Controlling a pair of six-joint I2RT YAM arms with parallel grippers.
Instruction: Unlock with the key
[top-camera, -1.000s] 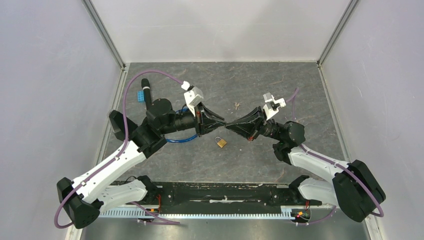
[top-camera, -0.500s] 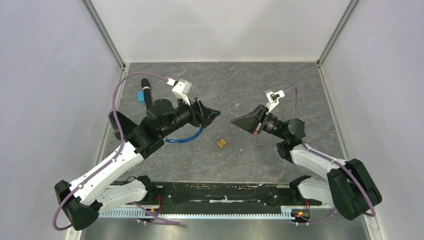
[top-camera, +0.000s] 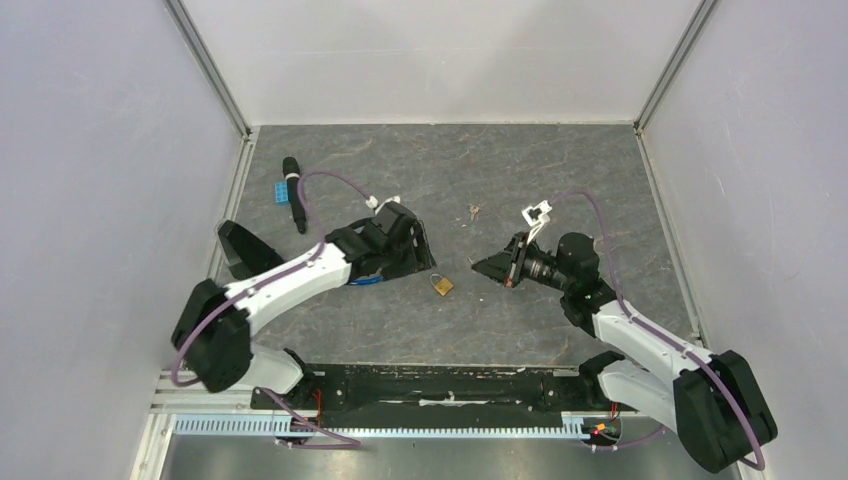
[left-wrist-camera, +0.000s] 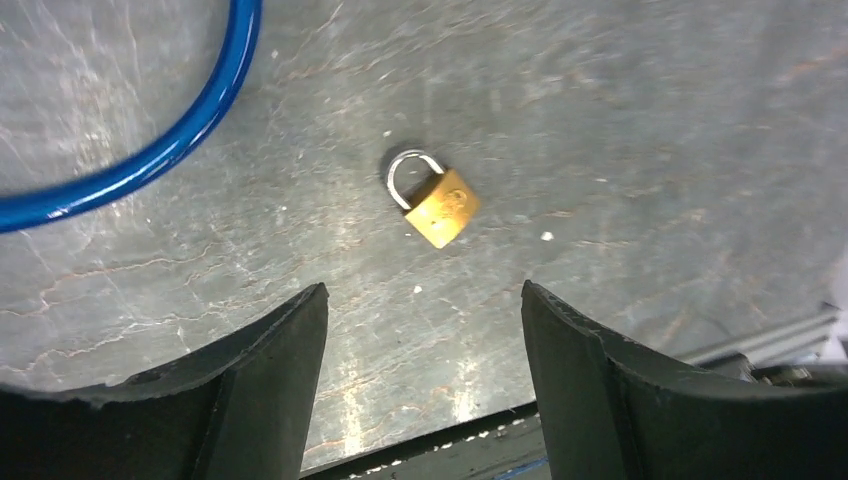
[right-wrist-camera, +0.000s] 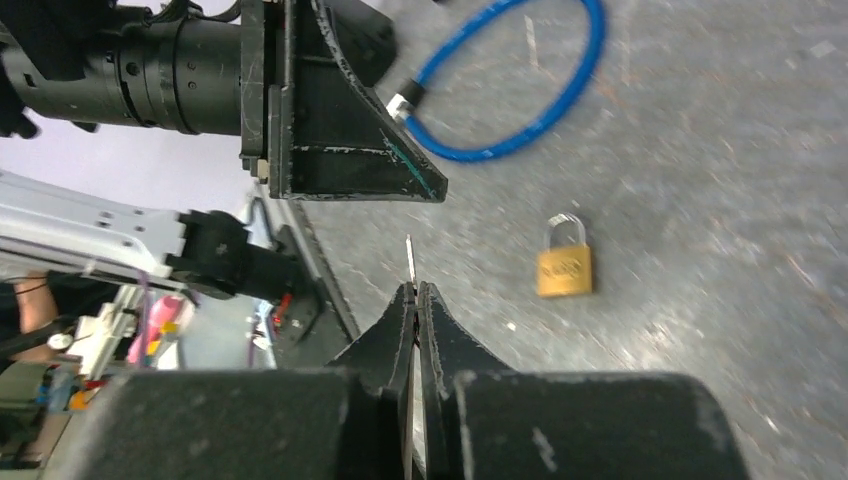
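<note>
You see a brass-gold, silver-looped padlock (left-wrist-camera: 437, 203), a bright blue cable (left-wrist-camera: 170, 150), a silvery key (right-wrist-camera: 409, 262), and a dark grey table (top-camera: 560, 180) veined with pale, rusty streaks.

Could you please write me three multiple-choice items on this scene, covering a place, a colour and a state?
1. Where does the padlock lie?
A. inside the cable loop
B. on the bare table, outside the loop
C. in a gripper's grasp

2. What colour is the cable loop?
A. red
B. blue
C. green

3. How does the right gripper stand?
A. shut on the key
B. open and empty
C. shut on the padlock

Answers:
1 B: the padlock lies alone on the table, touching nothing.
2 B: both wrist views show it blue.
3 A: the key's thin blade sticks out of the closed tip.
</note>
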